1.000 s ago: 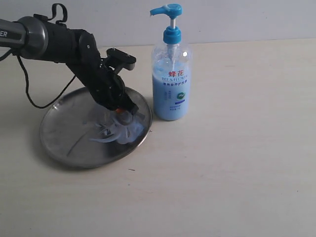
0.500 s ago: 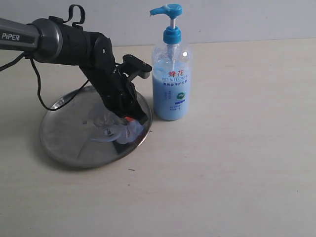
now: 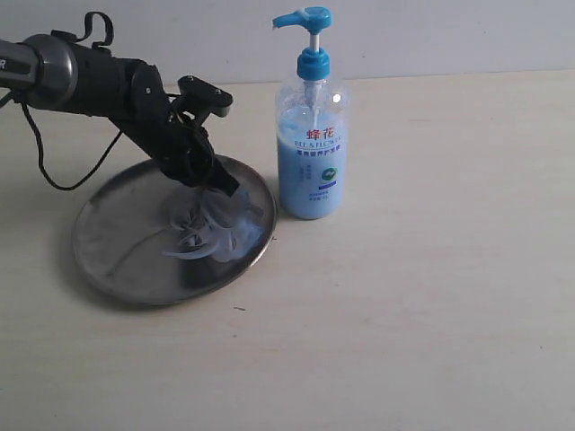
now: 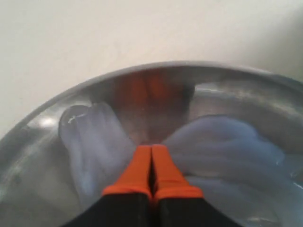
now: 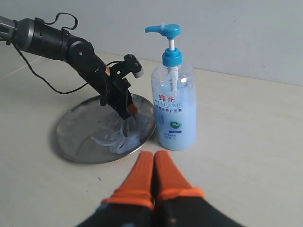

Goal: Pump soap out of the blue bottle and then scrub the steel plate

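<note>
**Scrubbing in progress: left gripper sweeping back across the soapy plate**

Sweeping is what the left gripper [image 3: 225,189] is doing. Half a second ago its tips were sitting lower on the plate [image 3: 112,242], close to the rim on the bottle's side. Now the arm is drawing them back toward the plate's middle, roughly retracing the stroke it made a second ago. The jaws are pressed fully together and are holding nothing: no sponge, no cloth, only the bare orange tips. In the left wrist view they are clearly apart from their own reflection in the metal, so they appear to be just above the surface.

The soap [image 3: 211,235] is lying directly under and just ahead of those tips, fanning out to both sides in pale blue streaks. The smear is looking a little wider than it was a second ago. That suggests the pumping step is done and the scrubbing is well under way, though much of the plate behind the gripper is showing little soap.

The bottle [image 3: 312,162] is standing upright just beside the plate, near the left gripper but not touching it, and is not shifting.

The right gripper [image 5: 154,163] is hanging apart from the bottle, also pressed together and holding nothing.
</note>
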{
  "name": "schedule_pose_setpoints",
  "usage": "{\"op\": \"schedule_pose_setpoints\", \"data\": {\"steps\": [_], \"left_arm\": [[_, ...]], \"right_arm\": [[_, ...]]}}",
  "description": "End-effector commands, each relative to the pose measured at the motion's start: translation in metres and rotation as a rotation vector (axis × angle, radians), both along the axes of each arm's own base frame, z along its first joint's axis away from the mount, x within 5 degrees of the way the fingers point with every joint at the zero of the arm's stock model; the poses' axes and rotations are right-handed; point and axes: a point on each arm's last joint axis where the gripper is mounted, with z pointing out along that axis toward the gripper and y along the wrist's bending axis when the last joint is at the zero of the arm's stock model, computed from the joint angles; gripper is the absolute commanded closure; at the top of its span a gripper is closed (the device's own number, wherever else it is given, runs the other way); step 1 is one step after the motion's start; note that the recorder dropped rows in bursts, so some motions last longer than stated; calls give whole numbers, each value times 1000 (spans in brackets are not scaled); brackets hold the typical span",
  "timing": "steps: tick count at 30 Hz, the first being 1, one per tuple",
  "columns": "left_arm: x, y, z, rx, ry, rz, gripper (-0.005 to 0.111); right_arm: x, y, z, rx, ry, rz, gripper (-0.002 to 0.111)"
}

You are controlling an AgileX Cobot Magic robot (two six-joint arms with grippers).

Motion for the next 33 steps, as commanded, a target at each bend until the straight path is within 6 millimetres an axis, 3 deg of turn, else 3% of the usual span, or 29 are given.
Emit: {"op": "schedule_pose_setpoints", "data": {"steps": [1,5,9,14,33], "left_arm": [[-12,10,-23,72,139,-6,107],[-26,4,-24,109,239,-38,107],[-45,-16,-25,149,320,-108,107],[-55,-27,-25,159,347,-139,107],[-43,-29,-25,141,223,-147,107]], "right_arm": [[0,0,0,1,-9,3,108],[0,0,0,1,-9,3,108],[-1,0,-1,-2,-4,4,108],[-1,0,-1,-2,-4,4,108],[-1,0,-1,-5,3,5,108]]}}
